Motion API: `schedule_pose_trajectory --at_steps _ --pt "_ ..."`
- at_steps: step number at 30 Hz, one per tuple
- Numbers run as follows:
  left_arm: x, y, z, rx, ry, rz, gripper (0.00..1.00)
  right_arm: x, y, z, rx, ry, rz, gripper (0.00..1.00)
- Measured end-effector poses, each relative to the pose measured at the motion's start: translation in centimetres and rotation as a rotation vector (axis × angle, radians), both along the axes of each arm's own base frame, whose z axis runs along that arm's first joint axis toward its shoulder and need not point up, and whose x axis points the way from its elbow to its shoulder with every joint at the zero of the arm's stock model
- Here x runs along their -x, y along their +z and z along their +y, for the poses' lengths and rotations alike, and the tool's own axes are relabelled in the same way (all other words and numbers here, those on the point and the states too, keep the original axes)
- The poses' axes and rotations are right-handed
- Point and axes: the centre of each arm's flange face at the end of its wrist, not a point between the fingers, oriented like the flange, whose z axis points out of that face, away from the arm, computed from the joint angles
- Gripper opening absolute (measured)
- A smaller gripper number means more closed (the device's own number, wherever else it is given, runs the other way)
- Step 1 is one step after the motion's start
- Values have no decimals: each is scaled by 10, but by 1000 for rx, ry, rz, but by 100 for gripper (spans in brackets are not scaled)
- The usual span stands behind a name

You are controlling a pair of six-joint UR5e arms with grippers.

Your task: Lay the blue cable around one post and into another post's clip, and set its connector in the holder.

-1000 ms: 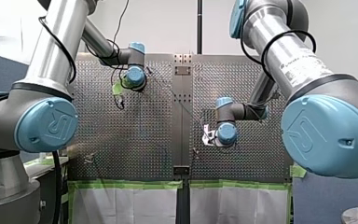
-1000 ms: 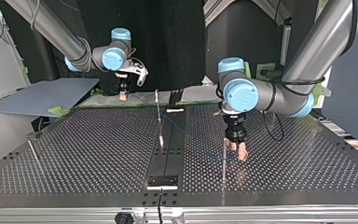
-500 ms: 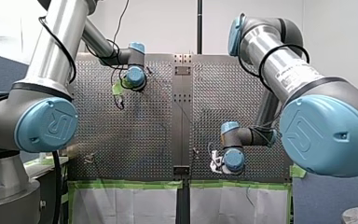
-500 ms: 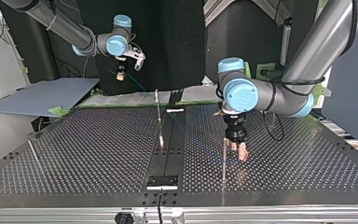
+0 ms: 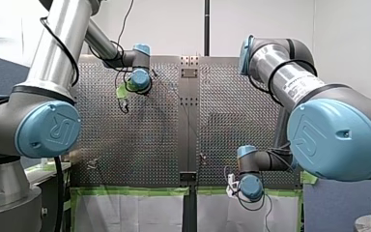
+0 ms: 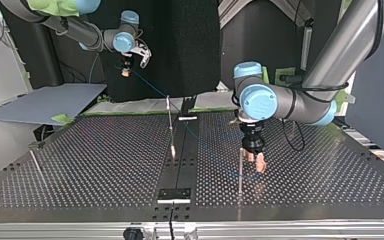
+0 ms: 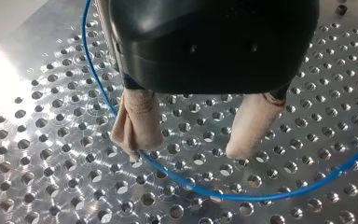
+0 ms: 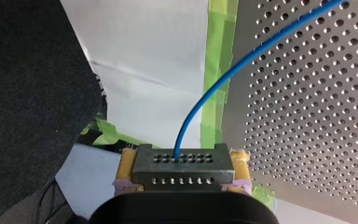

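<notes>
Plainly, little is finished. My right claw [image 6: 125,71] is clenched on the connector [image 8: 182,170] and holds it in the air off the desk's [image 6: 105,160] edge, at the top view's far left, nowhere near a holder. From it the blue cable [image 7: 223,195] slants down past the middle post [image 6: 169,122] toward my left claw [image 7: 186,144]. That claw hangs released just above the desk beside another post [image 6: 240,172], and the cable curves under its beige pads [image 7: 137,121], close against one. I judge the loop round a post, the clip and the seating all left to do — no view shows the cable hooked on anything.
</notes>
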Motion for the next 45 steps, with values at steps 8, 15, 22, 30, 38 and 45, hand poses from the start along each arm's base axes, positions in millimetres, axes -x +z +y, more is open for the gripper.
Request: schedule_pose_trajectory --at_steps 8,15,22,30,38,45 --pt "0 0 0 0 0 0 100 9 -35 -8 20 -1 -16 9" --pt "0 0 0 0 0 0 100 16 -65 -10 37 -2 -19 9" --pt "0 0 0 2 0 0 100 23 -96 -11 62 -7 -18 9" --pt "0 0 1 3 2 0 100 32 -126 0 64 0 -20 9" --pt "-1 0 2 4 4 1 100 40 -159 19 63 4 -22 9" --pt "-1 0 2 4 4 1 100 48 -184 35 62 9 -24 9"
